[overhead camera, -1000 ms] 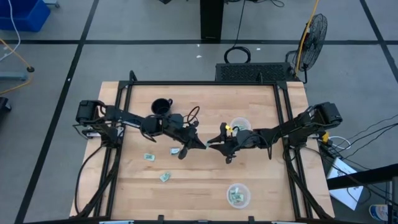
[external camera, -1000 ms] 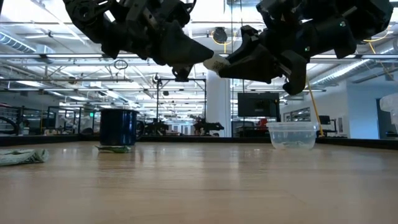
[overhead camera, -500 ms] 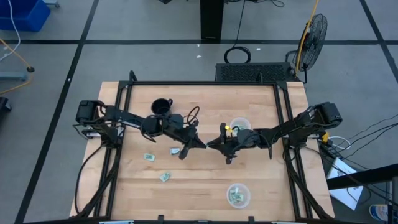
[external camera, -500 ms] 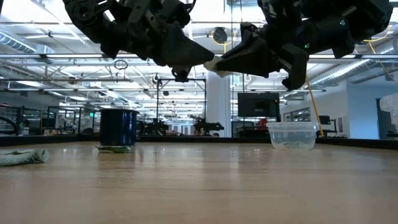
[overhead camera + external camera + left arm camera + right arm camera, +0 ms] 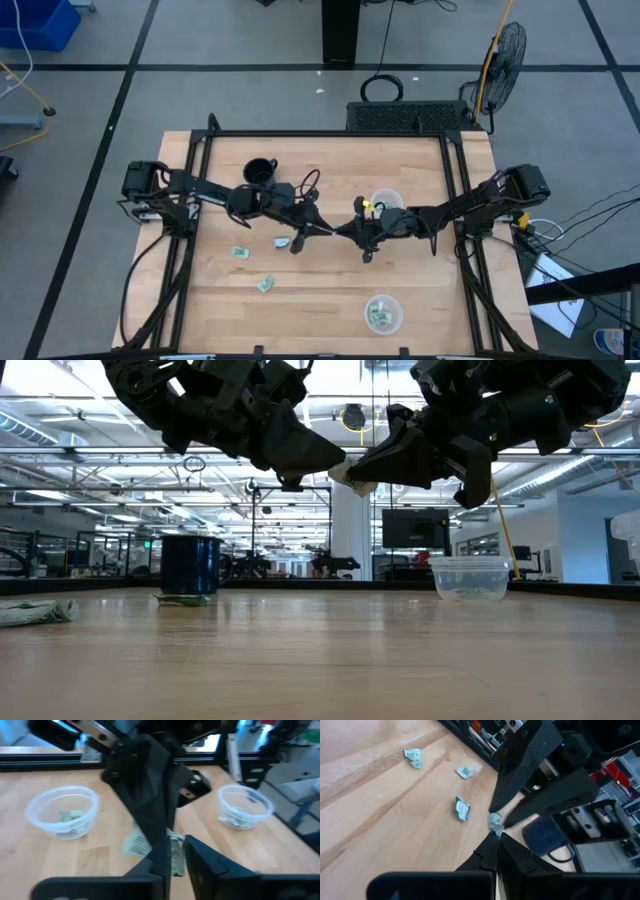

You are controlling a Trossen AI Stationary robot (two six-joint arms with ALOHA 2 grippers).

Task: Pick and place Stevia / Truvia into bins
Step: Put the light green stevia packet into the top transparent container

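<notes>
Above mid-table, left gripper [image 5: 318,229] and right gripper [image 5: 343,232] tip to tip, right clamped on and left releasing one sachet [image 5: 350,470] held aloft between them. Clear cups [image 5: 385,203] far right, [image 5: 382,312] near. Loose sachets [image 5: 240,252] left.

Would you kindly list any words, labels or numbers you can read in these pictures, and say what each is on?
None can be read.
Sachets on the table: green print, too small and blurred.
Sachet pinched in the right gripper: crumpled, unreadable.
Black mug: no marking shows.
Clear cups: unlabelled.
</notes>
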